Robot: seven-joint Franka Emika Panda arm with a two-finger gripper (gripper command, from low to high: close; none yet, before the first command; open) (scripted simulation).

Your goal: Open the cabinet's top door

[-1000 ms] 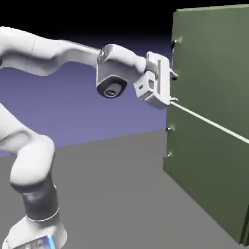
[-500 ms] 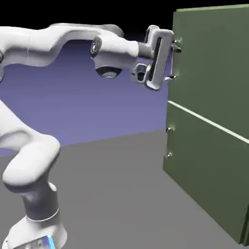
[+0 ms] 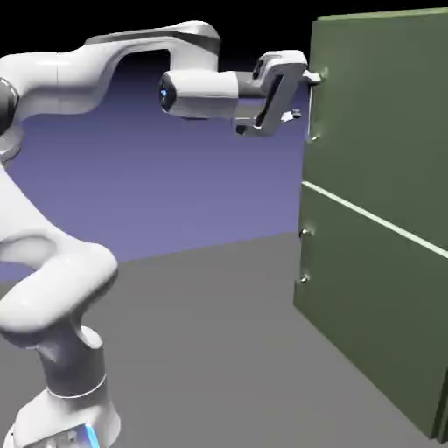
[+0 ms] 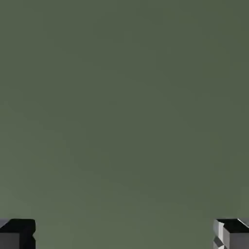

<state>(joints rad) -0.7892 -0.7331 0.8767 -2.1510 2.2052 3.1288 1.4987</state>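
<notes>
While the white arm reaches level from the left, its gripper stands with fingers spread wide, empty, at the near edge of the top door, by the silver handle. The cabinet fills the right, grey floor bare before it. Olive panel fills the hand view.

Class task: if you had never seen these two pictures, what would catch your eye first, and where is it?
The tall olive-green cabinet fills the exterior view's right side, split by a pale seam. The white robot arm arches from lower left, its open tool at the top door. The hand view shows green between two fingertips.
</notes>
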